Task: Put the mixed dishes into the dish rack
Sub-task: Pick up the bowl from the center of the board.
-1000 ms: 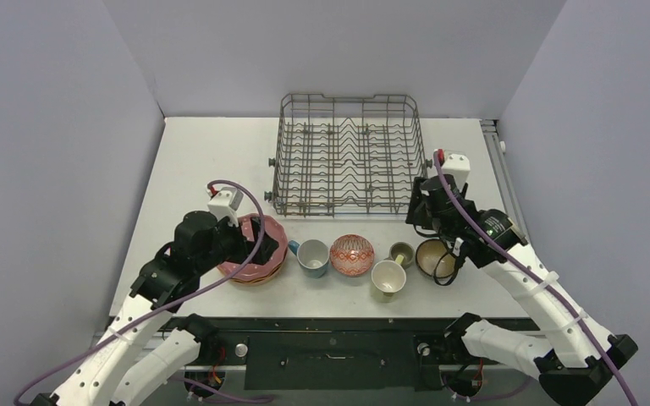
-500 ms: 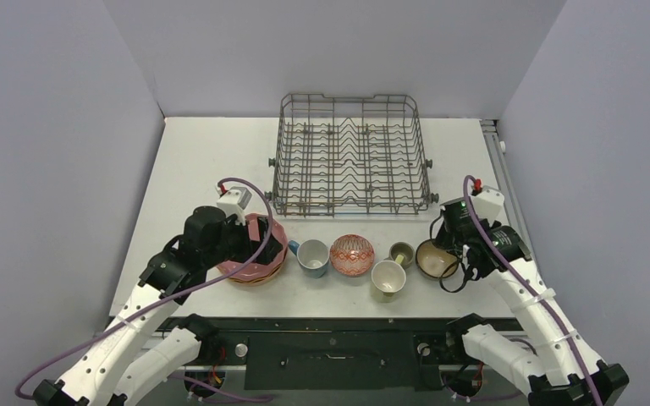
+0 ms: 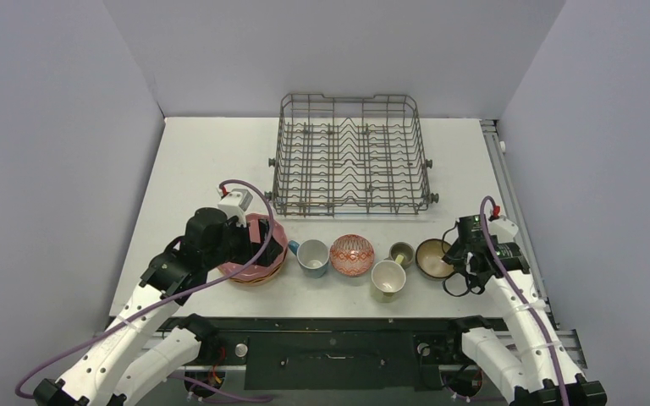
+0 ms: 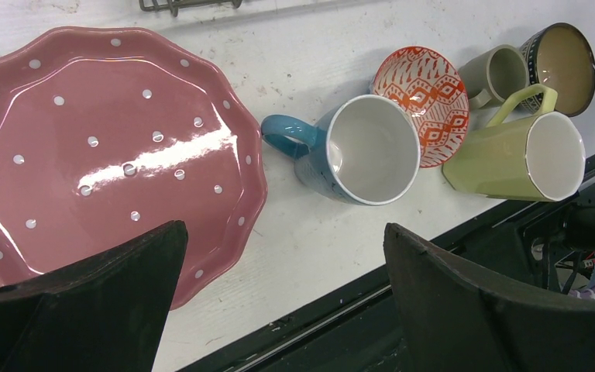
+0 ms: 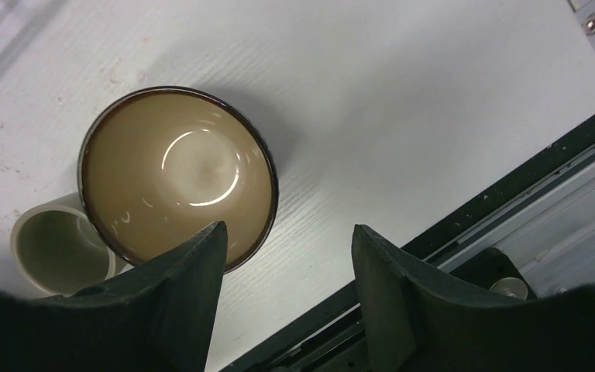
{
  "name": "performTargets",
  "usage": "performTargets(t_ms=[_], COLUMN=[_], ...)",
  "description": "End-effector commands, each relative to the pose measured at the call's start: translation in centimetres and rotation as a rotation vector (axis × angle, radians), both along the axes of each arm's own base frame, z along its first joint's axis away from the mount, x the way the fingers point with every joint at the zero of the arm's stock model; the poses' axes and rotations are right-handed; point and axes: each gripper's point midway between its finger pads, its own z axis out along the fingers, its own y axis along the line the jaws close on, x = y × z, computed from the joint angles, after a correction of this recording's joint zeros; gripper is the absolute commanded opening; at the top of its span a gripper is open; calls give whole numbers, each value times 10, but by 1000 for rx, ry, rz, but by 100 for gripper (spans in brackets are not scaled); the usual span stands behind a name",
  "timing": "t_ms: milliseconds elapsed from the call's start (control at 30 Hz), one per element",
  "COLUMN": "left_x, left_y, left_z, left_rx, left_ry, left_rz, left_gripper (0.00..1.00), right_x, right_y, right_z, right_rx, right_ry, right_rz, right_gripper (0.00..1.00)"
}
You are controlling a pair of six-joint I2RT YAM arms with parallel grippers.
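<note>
The left pincer [image 4: 284,232] hangs released, its jaws wide apart with nothing between them. It is over the near right edge of the pink white-dotted plate [image 4: 108,155]. That plate tops a small stack, with an orange plate [image 3: 264,277] showing under its rim. The stack sits on the counter [image 3: 212,161], just on the near side of the dish rack's near left corner.

The right pincer [image 5: 287,240] is also released. Its jaws are parted over bare counter, and its left finger [image 5: 178,287] crosses in front of the near rim of the dark-brown bowl [image 5: 174,174]. I cannot tell whether finger and rim touch. This bowl stands below the rack's near right corner, on the near side.

Between stack and bowl the other dishes form a row along the rack's near long side, all outside it:
- The light-blue mug [image 4: 356,155] is just beside the plate stack, upright, with its handle pointing at the stack.
- The red patterned dish [image 4: 426,101] comes next, about level with the middle of the rack's near side.
- The pale-yellow mug [image 4: 511,155] stands slightly farther from the rack than the others.
- The small olive mug [image 4: 496,74] is closer to the rack and right beside the dark-brown bowl.

Farthest off, the dish rack [image 3: 351,156] stands on the counter, its rows of tines upright.
</note>
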Motion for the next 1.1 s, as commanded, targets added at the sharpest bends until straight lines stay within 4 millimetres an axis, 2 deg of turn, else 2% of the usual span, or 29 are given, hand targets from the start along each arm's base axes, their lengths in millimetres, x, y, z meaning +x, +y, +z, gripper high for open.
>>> performTargets(t_ms=[0,267,767,1067], left_x=[6,8,11,11], left_y=[-4,-4,-3,-2], left_z=[12,8,0,-2], left_rx=[-20,-11,13,17], left_ry=[-53,-40,-10,-5], left_rz=[-3,0,15,22], left_gripper=[96,96,96,96], right_x=[9,13,20,26], right_y=[5,12,16,16], right_z=[-8,-32,-61,-66], right_rx=[77,150,192,197], right_ry=[-41,-10,37,58], right_rz=[-39,-40,-55,-33], right_gripper=[56,53,38,15])
